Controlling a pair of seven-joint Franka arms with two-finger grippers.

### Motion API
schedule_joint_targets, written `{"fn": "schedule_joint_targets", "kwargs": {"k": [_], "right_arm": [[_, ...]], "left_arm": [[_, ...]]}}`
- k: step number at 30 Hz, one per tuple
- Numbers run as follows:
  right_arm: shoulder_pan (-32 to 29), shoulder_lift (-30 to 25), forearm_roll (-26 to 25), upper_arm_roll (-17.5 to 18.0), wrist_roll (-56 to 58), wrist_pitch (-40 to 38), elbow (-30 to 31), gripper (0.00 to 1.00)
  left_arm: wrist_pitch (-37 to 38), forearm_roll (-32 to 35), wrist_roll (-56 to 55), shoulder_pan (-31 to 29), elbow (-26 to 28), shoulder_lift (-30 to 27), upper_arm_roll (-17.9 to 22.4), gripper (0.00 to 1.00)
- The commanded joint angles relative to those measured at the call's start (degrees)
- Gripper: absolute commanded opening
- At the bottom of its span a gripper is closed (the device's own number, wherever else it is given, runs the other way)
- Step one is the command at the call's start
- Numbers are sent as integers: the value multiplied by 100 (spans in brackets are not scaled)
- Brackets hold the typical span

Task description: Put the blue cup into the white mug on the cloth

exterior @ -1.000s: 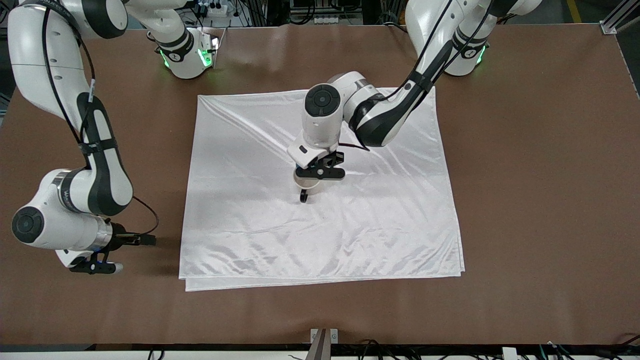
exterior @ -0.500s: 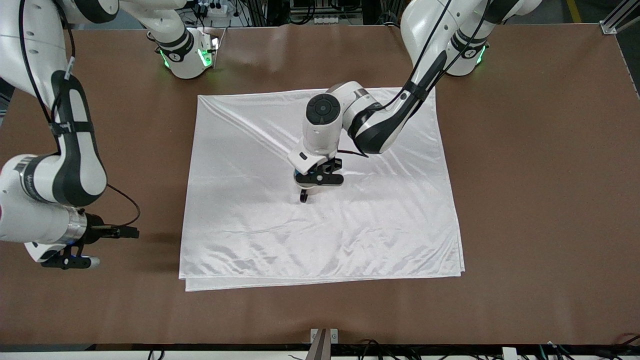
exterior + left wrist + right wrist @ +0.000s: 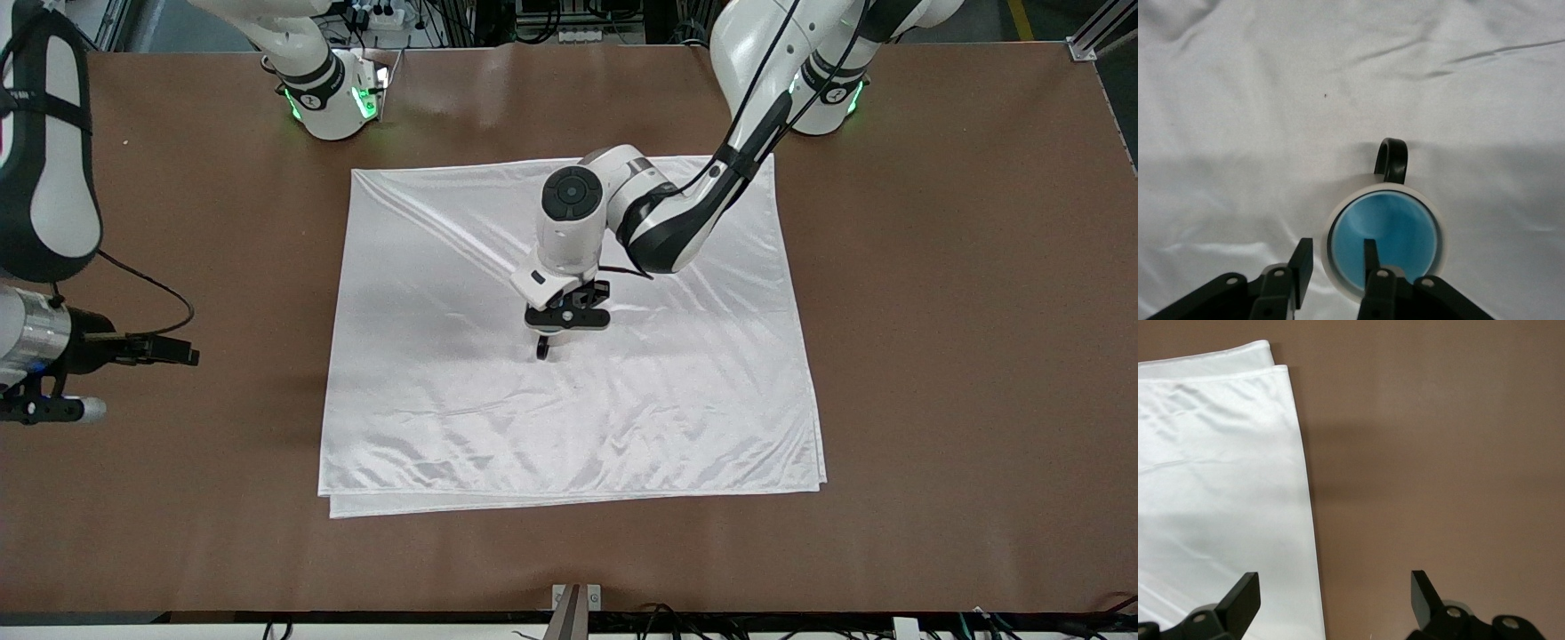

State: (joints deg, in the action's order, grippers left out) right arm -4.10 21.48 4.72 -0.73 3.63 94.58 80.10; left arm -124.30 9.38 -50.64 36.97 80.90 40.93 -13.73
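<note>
the blue cup (image 3: 1386, 235) sits inside the white mug (image 3: 1338, 267), which stands in the middle of the cloth (image 3: 676, 400). the left gripper (image 3: 1335, 263) is right above it, fingers a little apart around the rim and not squeezing. that job looks done; it only has to lift away. the right gripper (image 3: 1335, 590) is rising and drawing away, wide open over the table (image 3: 960, 356) by the cloth's edge.
</note>
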Motion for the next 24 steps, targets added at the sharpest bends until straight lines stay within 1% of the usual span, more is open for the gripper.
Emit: {"fn": "schedule_joint_targets", "kwargs": {"k": [1,6,10,16,21,24], "right_arm": [[76,-636,-94,-50,-20,-273,278,100],[85,-961,-94,-50,-29,-580,278,100],[85,-1207,-94,-32,-29,-835,278,100],[137,-1576,-103,-32,-29,-1047,313,100],[208,-2024,-120,-15,-29,-1047,585,100],[251,-2139,-121,-14,-29,-1047,612,100]], "left_arm": [[-33,179,-174,109,-171,73,98,100],[-33,179,-192,65,-180,-33,107,100],[10,179,-192,-57,-171,-261,98,100],[168,187,-192,-303,-153,-691,98,100],[528,205,-174,-708,-136,-1166,90,100],[731,222,-174,-848,-136,-1412,98,100]]}}
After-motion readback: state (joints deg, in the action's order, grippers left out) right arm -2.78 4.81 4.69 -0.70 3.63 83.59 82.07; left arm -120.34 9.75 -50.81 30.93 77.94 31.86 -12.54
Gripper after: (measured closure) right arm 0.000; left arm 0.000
